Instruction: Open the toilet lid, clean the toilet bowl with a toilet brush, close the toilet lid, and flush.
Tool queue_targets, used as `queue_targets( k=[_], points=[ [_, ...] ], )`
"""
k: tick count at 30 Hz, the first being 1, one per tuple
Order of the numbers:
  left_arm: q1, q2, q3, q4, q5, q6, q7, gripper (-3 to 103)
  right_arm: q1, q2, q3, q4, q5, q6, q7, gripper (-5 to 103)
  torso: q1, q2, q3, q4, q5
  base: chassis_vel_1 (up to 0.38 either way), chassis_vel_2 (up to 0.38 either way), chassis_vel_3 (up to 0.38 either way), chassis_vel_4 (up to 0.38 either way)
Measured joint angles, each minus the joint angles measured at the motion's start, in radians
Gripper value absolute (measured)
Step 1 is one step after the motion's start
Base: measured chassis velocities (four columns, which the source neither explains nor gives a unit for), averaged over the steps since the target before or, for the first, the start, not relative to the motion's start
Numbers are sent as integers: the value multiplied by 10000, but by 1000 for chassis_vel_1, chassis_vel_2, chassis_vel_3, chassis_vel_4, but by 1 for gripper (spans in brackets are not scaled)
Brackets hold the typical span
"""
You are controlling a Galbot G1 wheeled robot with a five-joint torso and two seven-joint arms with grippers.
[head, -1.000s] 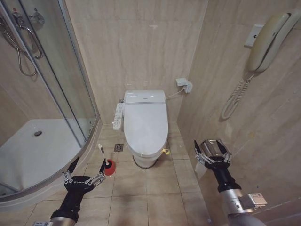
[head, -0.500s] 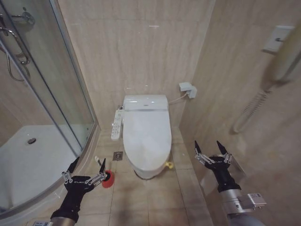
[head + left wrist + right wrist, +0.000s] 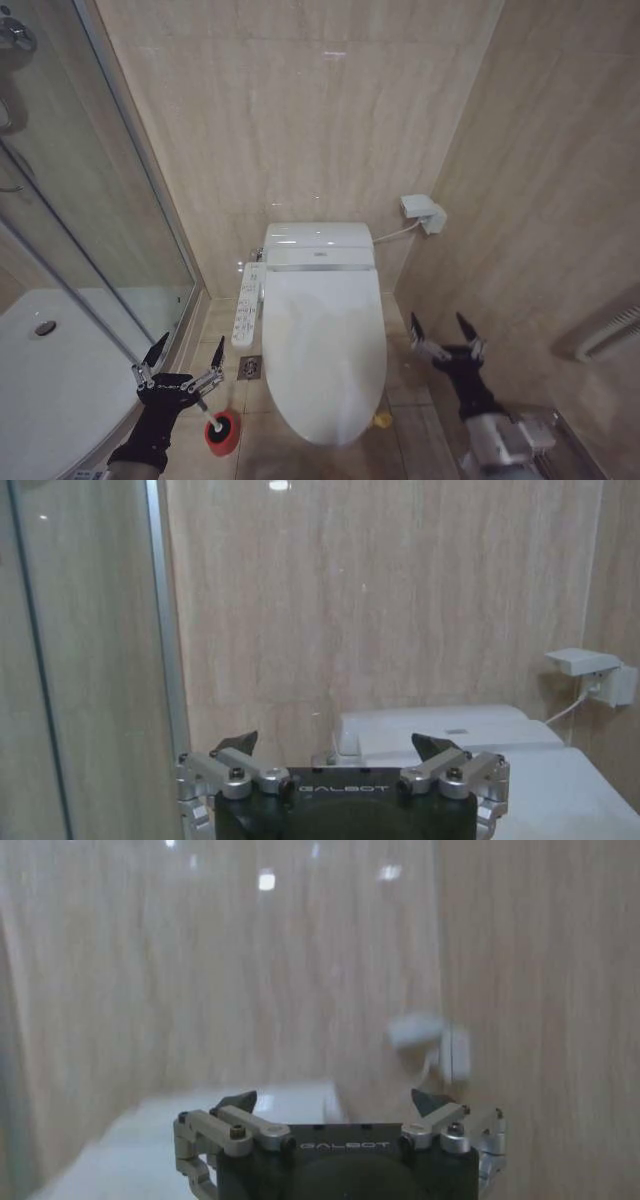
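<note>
The toilet lid (image 3: 325, 345) lies shut over the white floor-standing toilet, hiding the toilet bowl. A bit of yellow strap (image 3: 381, 421) shows at the lid's front right rim. The toilet brush (image 3: 218, 428) stands in its red round holder on the floor left of the toilet, just under my left gripper (image 3: 187, 352), which is open and empty. My right gripper (image 3: 441, 331) hovers open and empty to the right of the toilet, near the side wall. In the left wrist view the left gripper (image 3: 335, 742) points at the lid (image 3: 570, 791) and the back wall.
A glass shower enclosure (image 3: 95, 230) with a white tray (image 3: 40, 390) fills the left side. A remote panel (image 3: 246, 303) hangs on the toilet's left flank, with a floor drain (image 3: 250, 368) below it. A socket box (image 3: 425, 213) sits on the right wall.
The head camera has moved closer to the toilet, so the whole scene has shifted. The wall phone has left the view. Both grippers stay open and held out in front.
</note>
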Motion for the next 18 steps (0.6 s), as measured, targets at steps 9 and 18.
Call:
queue_targets(
  k=[9,18],
  points=[
    [4,-2,1,0,0,0,1,100,-1455,227,18,-1287,-275,1237,-648,100,-22,9,-9,5,3,44,-73,-53,52],
    [2,-1,1,0,0,0,1,100,-930,359,-503,-3006,-918,1400,-841,100,-8,4,-4,5,3,0,0,0,0]
  ],
)
